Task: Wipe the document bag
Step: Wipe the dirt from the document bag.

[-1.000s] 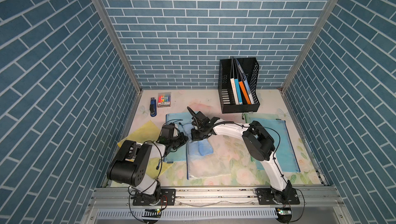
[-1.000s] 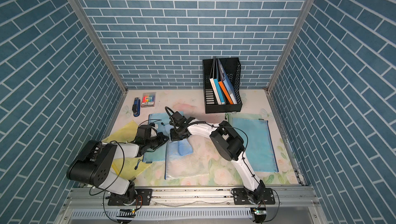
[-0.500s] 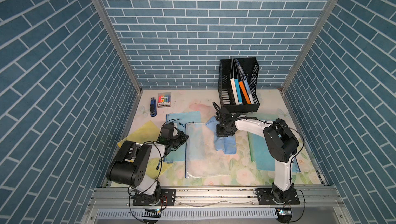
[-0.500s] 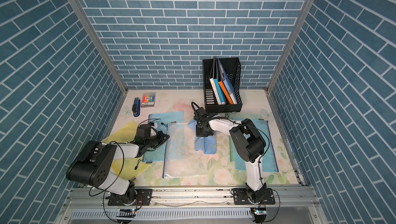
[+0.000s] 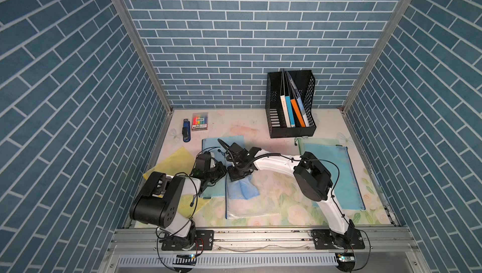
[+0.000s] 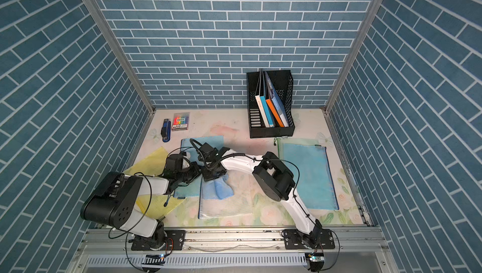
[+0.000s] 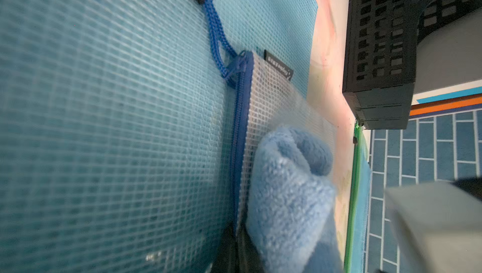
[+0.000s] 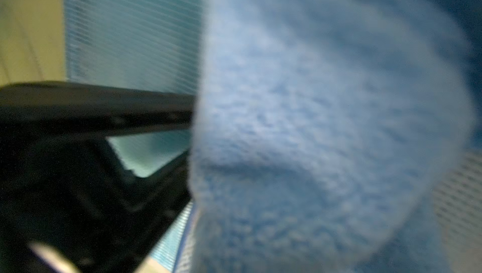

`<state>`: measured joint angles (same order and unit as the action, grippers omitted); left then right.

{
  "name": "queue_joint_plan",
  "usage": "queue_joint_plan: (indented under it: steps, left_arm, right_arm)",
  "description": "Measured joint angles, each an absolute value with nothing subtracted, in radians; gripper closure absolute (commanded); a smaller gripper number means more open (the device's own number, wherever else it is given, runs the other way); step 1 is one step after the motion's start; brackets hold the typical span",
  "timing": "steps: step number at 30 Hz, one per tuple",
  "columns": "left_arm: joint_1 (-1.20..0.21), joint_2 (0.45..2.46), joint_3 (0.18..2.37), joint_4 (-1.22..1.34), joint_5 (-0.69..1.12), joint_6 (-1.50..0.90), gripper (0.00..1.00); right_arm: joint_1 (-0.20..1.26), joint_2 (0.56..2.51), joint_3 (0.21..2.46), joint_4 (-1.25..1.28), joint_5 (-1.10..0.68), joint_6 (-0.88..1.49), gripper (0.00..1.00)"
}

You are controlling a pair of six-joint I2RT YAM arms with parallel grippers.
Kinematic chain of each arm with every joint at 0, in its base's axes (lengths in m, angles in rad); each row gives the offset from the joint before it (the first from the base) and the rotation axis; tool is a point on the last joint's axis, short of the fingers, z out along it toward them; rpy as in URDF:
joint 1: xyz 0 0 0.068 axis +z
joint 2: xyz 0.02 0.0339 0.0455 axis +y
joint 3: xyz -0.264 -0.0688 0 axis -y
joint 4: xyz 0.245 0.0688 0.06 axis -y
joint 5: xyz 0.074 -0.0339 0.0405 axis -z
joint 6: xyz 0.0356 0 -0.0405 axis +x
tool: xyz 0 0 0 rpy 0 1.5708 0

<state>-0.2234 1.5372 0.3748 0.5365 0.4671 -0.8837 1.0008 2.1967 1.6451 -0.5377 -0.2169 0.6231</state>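
Lying flat on the table [image 5: 294,214], the clear mesh document bag [image 5: 254,206] sits in front of the black file rack [image 5: 289,107], nearer the arm bases and offset toward the left arm. A blue cloth [image 5: 246,190] rests on the bag's middle, by its zip edge. The right gripper [image 5: 239,176] is clamped fully onto this cloth. The left gripper [image 5: 221,173] is closed on the bag's blue zip edge [image 7: 241,128], farther from the rack than the right gripper. A second blue bag [image 5: 332,177] lies just in front of the rack.
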Motion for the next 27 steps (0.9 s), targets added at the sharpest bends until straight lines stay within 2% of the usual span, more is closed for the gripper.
queue_joint_plan:
  steps: [7,10,16,23,27]
  left_arm:
    - [-0.226,1.537,0.369,0.582,0.472,-0.912,1.0]
    - [-0.226,1.537,0.368,0.589,0.472,-0.917,1.0]
    - [-0.226,1.537,0.364,0.612,0.472,-0.937,1.0]
    - [-0.226,1.537,0.364,0.624,0.47,-0.952,1.0]
    - [-0.226,1.537,0.364,0.624,0.469,-0.953,1.0]
  right_arm:
    - [0.764,2.019,1.401,-0.552,-0.133,0.619,1.0]
    - [0.73,1.992,1.378,-0.575,-0.083,0.614,1.0]
    - [0.821,2.001,1.397,-0.571,-0.079,0.613,1.0]
    - [1.022,2.126,1.593,-0.563,-0.148,0.612,1.0]
    - [1.087,2.157,1.634,-0.558,-0.196,0.612,1.0]
